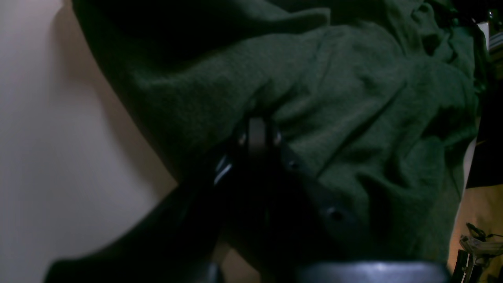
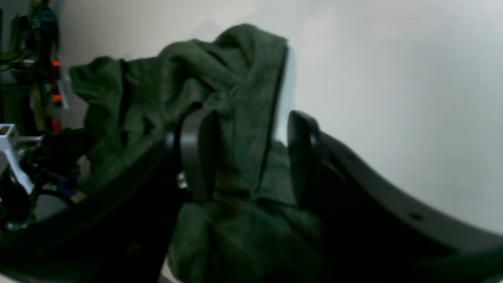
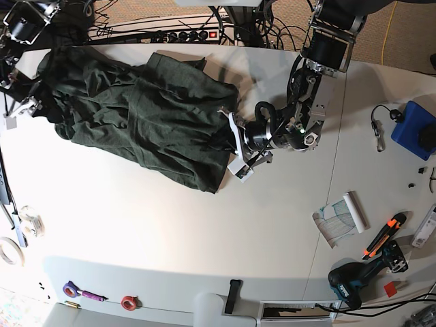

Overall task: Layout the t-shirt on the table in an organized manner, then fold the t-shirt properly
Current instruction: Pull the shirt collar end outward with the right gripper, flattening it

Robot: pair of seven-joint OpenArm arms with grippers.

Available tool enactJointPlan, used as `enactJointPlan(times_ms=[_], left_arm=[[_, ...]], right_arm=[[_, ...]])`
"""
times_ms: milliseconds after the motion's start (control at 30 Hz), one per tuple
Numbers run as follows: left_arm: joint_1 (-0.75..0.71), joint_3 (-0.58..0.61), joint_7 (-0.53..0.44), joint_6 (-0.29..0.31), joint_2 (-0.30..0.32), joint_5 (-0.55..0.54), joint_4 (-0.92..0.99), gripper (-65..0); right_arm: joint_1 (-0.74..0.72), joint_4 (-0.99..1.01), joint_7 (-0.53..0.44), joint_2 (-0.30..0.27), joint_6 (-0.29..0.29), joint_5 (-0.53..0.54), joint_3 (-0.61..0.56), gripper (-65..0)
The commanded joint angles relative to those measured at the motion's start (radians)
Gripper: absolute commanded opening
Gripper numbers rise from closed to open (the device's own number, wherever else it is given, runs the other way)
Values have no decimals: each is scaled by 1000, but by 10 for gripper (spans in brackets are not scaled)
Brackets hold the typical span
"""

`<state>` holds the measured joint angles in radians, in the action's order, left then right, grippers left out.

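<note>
While one t-shirt (image 3: 136, 116) lies crumpled, two claws, left claw (image 1: 257, 129) pinching it, right claw (image 2: 247, 133) spread

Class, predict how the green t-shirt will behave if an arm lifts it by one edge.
Likely floppy: the t-shirt lies bunched in soft wrinkles. Probably sags when lifted, since cloth drapes between the fingers of the right gripper.

A white work table (image 3: 170, 225), evenly lit, stands on a brown carpeted floor (image 3: 402, 34). A power strip (image 3: 184, 35) and tangled cables (image 3: 129, 27) line its far edge. A cordless drill (image 3: 357, 276) lies at one near corner.
</note>
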<state>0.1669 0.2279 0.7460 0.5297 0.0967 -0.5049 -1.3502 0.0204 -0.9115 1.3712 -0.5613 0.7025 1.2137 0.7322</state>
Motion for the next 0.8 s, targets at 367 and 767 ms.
enactJointPlan(times_ms=[367, 767], left_arm=[[13, -1, 23, -17, 3, 33, -7, -650], [13, -1, 22, -17, 3, 33, -7, -650]], right_arm=[[-1, -6, 25, 14, -4, 47, 0, -358], [-1, -6, 25, 22, -4, 47, 0, -358]])
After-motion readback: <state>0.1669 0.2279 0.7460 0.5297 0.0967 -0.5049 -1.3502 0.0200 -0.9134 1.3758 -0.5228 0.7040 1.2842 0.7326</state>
